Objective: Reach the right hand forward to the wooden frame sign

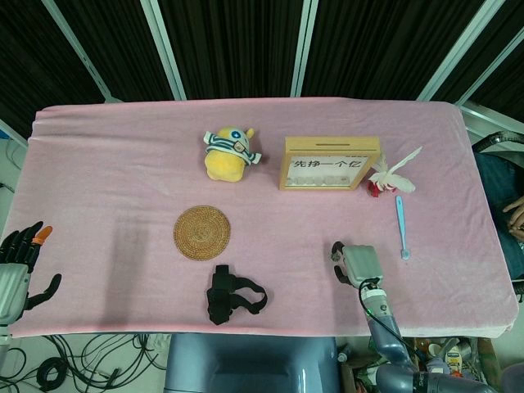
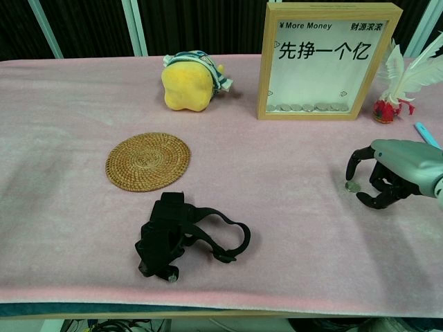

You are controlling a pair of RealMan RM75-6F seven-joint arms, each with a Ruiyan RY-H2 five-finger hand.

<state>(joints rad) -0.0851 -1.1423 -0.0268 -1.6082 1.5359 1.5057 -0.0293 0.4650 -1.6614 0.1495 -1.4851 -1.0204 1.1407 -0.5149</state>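
Note:
The wooden frame sign (image 1: 330, 163) (image 2: 328, 61) stands upright at the back of the pink table, with Chinese characters on its face and a row of coins along its bottom. My right hand (image 1: 356, 264) (image 2: 387, 173) is low over the cloth near the front right, well short of the sign. Its fingers curl downward and pinch a small silver coin (image 2: 352, 187) at their tips, just at the cloth. My left hand (image 1: 20, 262) hangs off the table's front-left corner with its fingers spread and nothing in it.
A yellow plush toy (image 1: 228, 153) (image 2: 188, 81) lies left of the sign. A round woven coaster (image 1: 201, 232) (image 2: 148, 161) and a black strap device (image 1: 231, 295) (image 2: 181, 236) lie nearer the front. A white feather ornament (image 1: 391, 173) and a blue spoon (image 1: 401, 227) sit right of the sign.

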